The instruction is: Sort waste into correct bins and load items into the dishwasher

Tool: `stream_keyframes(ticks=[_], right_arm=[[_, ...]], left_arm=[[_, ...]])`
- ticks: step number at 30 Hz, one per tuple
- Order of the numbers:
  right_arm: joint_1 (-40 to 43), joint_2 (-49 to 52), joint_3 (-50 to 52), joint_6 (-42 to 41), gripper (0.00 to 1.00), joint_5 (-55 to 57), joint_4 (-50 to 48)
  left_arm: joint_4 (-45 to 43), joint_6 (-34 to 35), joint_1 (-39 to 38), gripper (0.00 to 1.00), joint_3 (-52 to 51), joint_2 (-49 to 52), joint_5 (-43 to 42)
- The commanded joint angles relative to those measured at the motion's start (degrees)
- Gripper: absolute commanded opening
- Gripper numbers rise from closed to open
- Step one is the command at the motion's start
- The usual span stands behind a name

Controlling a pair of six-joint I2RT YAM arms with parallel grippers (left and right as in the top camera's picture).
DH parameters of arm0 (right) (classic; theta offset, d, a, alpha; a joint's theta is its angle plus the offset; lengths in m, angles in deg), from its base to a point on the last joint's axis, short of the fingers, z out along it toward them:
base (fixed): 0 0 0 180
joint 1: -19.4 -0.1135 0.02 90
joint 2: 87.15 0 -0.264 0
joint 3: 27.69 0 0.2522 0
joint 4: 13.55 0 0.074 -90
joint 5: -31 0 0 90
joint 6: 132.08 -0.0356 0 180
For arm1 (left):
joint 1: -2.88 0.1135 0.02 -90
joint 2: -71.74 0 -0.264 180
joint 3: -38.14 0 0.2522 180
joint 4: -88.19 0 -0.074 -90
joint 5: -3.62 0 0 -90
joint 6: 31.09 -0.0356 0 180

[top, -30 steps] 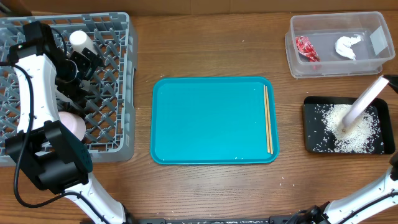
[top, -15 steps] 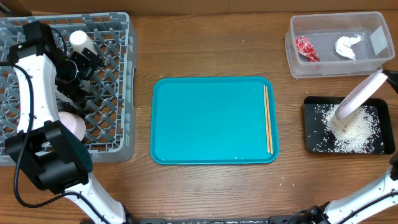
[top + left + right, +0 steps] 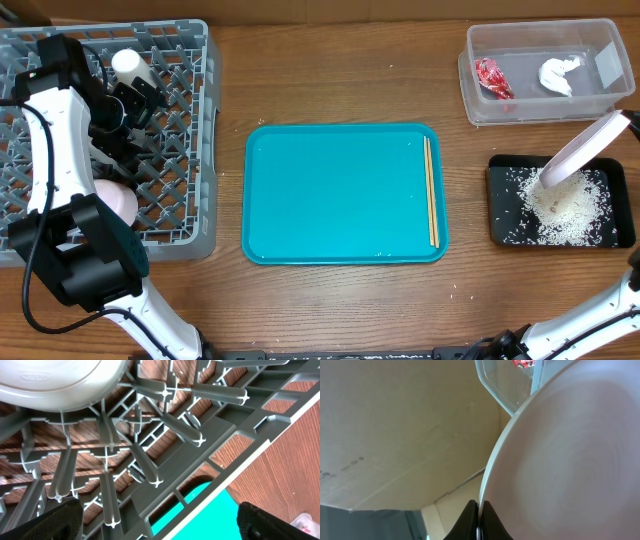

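My right gripper (image 3: 480,521) is shut on the rim of the large white plate (image 3: 570,460). In the overhead view the plate (image 3: 583,152) hangs tilted over the black tray (image 3: 500,235), which holds white rice crumbs (image 3: 570,212). The clear tub (image 3: 480,105) holds the red wrapper (image 3: 492,77) and the white tissue (image 3: 558,75). My left gripper (image 3: 138,100) is open and empty over the grey dish rack (image 3: 195,150), beside a small white cup (image 3: 128,65). A pink bowl (image 3: 120,202) sits in the rack. The chopsticks (image 3: 431,190) lie on the teal tray.
The teal serving tray (image 3: 340,195) sits mid-table between the rack and the bins. In the left wrist view a pale round dish underside (image 3: 60,385) lies on the rack lattice (image 3: 165,430). The clear tub's corner (image 3: 505,390) is close above the plate.
The plate has swung up a little toward the right edge over the black tray, and lies slightly flatter. The left arm has not moved.
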Motion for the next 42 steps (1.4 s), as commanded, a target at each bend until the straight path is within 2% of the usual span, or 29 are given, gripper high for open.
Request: stream_keyframes(ticks=[1, 5, 9, 12, 16, 20, 24, 31, 35, 41, 42], right_arm=[[-0.59, -6.32, 0.22, 2.69, 0.04, -0.55, 0.00], [-1.66, -12.74, -0.04, 2.71, 0.04, -0.33, -0.04], [-5.18, -19.82, -0.04, 2.71, 0.04, 5.49, -0.72], [-11.89, -24.06, -0.04, 2.69, 0.04, 13.66, -1.86], [-27.08, -25.92, -0.02, 2.69, 0.04, 21.97, -2.75], [-43.76, -25.35, 1.18, 0.74, 0.04, 26.93, -8.70], [-60.87, -24.26, 4.00, -12.37, 0.04, 44.81, -19.37], [-84.35, -17.29, 8.72, -27.43, 0.04, 68.52, -33.79], [-92.50, -10.69, 10.36, -33.92, 0.04, 73.46, -41.77], [-98.71, -2.80, 10.36, -36.15, 0.05, 74.55, -48.13], [-99.73, -1.97, 10.36, -36.61, 0.17, 75.03, -47.76]], left_arm=[[0.15, 0.94, -0.39, 1.00, 0.48, 0.85, -0.57], [0.15, 0.94, -0.39, 1.00, 0.48, 0.85, -0.57], [0.15, 0.94, -0.39, 1.00, 0.48, 0.85, -0.57], [0.15, 0.94, -0.39, 1.00, 0.48, 0.85, -0.57], [0.15, 0.94, -0.42, 1.00, 0.48, 0.85, -0.57], [0.15, 0.94, -0.42, 1.00, 0.48, 0.85, -0.59], [0.15, 0.94, -0.39, 1.00, 0.48, 0.85, -0.57], [0.15, 0.94, -0.42, 1.00, 0.48, 0.85, -0.57], [0.15, 0.94, -0.42, 1.00, 0.48, 0.85, -0.57], [0.15, 0.94, -0.39, 1.00, 0.48, 0.85, -0.57], [0.15, 0.94, -0.39, 1.00, 0.48, 0.85, -0.57]])
